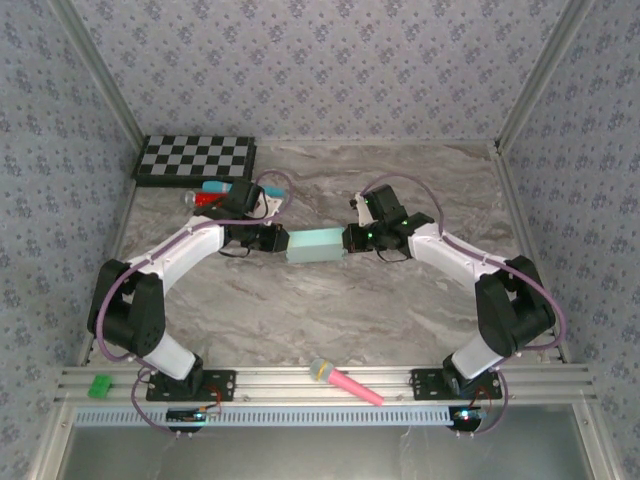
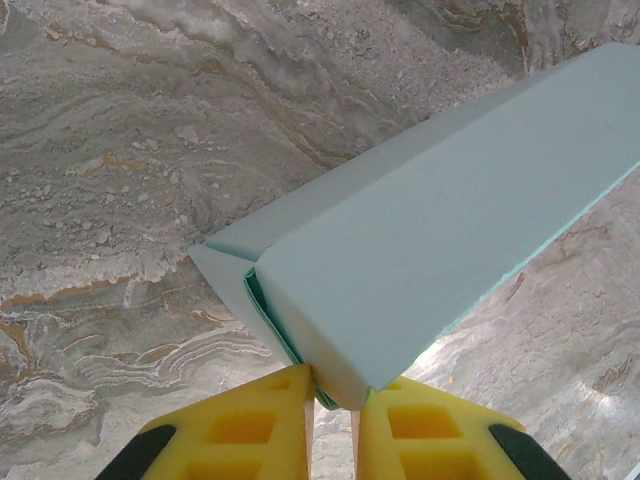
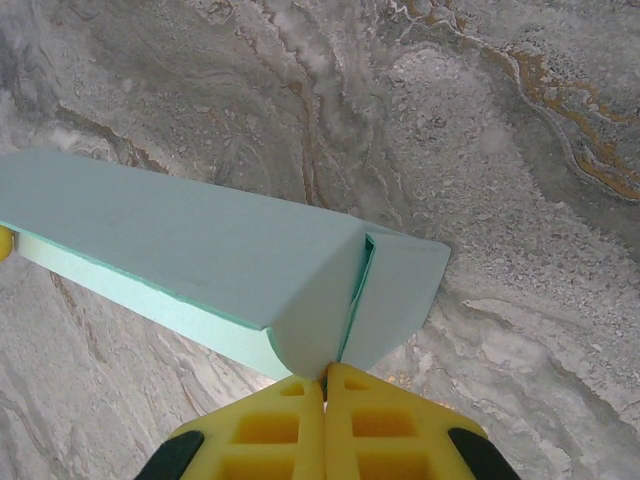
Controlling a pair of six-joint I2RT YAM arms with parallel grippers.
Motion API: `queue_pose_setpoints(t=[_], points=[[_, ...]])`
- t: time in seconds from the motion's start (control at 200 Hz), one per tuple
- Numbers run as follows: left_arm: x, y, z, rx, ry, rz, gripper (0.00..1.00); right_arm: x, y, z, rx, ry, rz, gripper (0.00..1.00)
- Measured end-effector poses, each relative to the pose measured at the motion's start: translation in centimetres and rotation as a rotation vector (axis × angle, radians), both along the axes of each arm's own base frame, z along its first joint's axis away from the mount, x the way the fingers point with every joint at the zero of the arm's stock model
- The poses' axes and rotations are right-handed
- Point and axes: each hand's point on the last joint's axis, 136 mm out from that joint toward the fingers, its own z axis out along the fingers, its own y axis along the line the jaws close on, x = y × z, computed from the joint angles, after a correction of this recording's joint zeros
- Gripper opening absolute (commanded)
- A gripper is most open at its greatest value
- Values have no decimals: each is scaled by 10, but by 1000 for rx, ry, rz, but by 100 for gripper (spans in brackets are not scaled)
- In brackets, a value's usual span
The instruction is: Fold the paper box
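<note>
The paper box (image 1: 315,245), already a long tube, is held over the middle of the marble-patterned table (image 1: 330,320); the left gripper (image 2: 335,385) pinches one end, a yellow finger on each side of the card's corner, and the right gripper (image 3: 325,372) is clamped on the thin edge at the other end, where a flap stands slightly ajar. I judge the end-closing step in hand; the next move calls for pressing that flap home without crushing the card. Whether the tabs are tucked is hidden; I cannot tell whether the box touches the table.
</note>
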Motion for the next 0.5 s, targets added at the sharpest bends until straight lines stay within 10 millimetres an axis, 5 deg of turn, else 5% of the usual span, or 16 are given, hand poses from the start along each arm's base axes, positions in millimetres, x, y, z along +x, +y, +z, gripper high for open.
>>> queue_pose_setpoints(t=[0.255, 0.5], points=[[-2, 2, 0, 16, 9, 2, 21, -3, -2, -1, -4, 9, -3, 24], [0, 2, -1, 25, 21, 2, 27, -5, -3, 9, 4, -7, -3, 26]])
